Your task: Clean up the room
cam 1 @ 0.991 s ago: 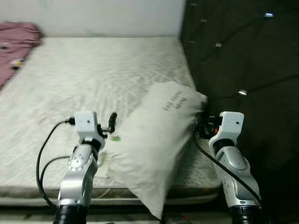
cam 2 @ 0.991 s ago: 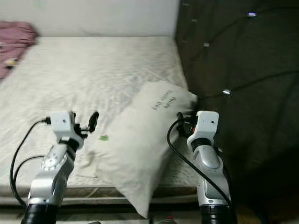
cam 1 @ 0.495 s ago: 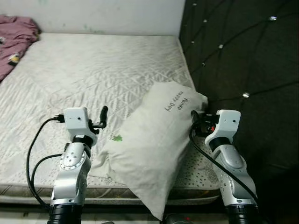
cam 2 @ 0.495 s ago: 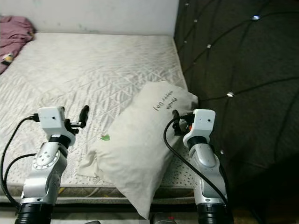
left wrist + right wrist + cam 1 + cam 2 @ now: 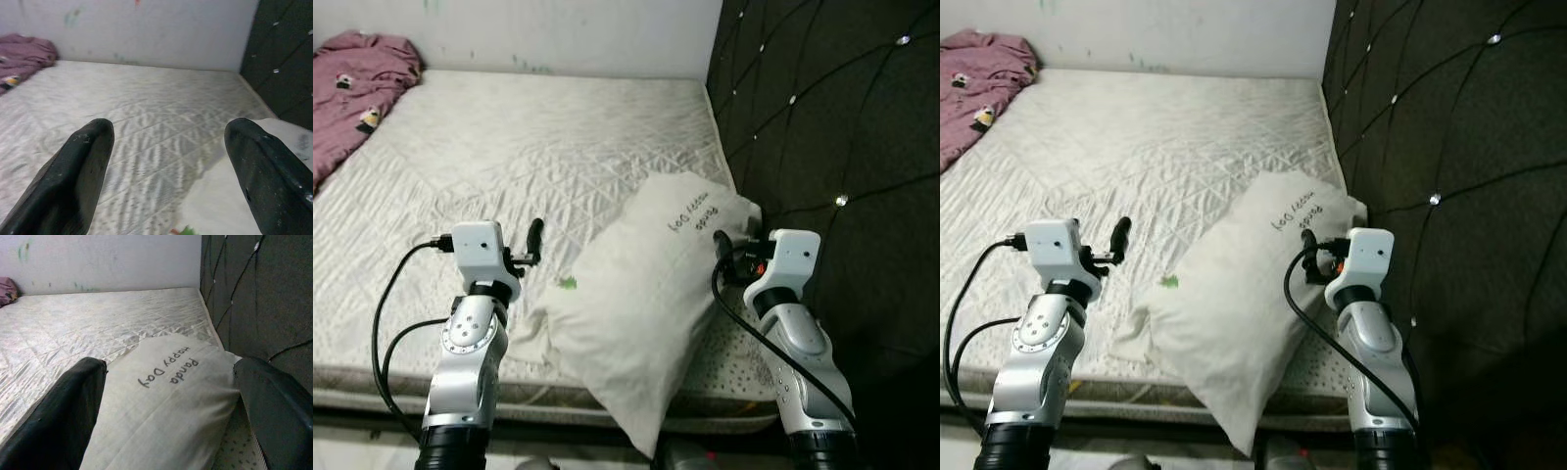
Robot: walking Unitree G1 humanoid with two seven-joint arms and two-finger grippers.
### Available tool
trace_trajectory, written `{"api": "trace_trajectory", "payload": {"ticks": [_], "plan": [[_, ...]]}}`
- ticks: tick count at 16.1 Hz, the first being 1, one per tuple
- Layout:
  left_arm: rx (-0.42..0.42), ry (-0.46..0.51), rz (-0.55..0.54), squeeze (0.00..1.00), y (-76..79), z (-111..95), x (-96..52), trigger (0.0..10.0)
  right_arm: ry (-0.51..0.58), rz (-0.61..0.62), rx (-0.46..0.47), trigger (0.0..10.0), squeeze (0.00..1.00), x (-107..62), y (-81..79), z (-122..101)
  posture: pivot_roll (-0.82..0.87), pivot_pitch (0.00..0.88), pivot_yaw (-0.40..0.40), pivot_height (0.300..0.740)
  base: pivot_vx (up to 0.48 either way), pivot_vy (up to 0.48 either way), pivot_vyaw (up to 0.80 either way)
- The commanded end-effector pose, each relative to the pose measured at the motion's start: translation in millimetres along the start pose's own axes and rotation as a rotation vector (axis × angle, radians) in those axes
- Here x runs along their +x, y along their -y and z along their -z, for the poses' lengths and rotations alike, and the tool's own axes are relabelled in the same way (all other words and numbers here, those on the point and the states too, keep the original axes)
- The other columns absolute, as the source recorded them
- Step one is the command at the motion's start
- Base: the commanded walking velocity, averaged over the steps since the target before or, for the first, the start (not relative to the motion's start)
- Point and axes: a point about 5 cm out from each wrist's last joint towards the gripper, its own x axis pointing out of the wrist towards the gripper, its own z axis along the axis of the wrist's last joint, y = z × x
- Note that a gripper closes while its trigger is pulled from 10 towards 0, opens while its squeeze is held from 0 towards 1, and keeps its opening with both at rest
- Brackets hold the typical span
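White pillow [image 5: 651, 304] at 5 o'clock on the mattress [image 5: 509, 157], hanging over the near edge, not yet straightened. Left gripper [image 5: 168, 161] and right gripper [image 5: 168, 401] flanking it, jaws spread, holding nothing. Pink blanket [image 5: 357, 98] bunched at 10 o'clock, likely still to tidy.

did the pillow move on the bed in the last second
No. The pillow still hangs over the mattress edge beside the headboard; the camera shifted.

A bare quilted mattress [image 5: 509, 166] meets a white wall [image 5: 558, 29] and dark tufted headboard [image 5: 842, 127].
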Motion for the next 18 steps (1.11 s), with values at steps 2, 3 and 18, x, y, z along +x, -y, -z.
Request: {"api": "trace_trajectory", "payload": {"ticks": [2, 3, 18], "plan": [[0.009, 0.006, -0.026, 0.00, -3.5, -1.8, 0.9, 10.0, 0.011, -0.017, -0.002, 10.0, 0.00, -0.3, -1.0, -4.2, -0.09, 0.000, 0.004, 0.654, 0.000, 0.000, 0.00], [-0.018, 0.016, -0.014, 0.00, -2.1, -4.4, 0.7, 10.0, 0.008, -0.020, -0.009, 10.0, 0.00, -0.1, -0.8, -4.7, -0.08, 0.000, -0.006, 0.654, 0.000, 0.000, 0.00], [0.003, 0.064, -0.030, 0.00, -8.8, -9.4, -0.4, 10.0, 0.011, -0.076, -0.074, 10.0, 0.00, 2.1, -7.5, -6.5, -0.09, 0.013, -0.016, 0.654, 0.038, 0.000, 0.00]]}}
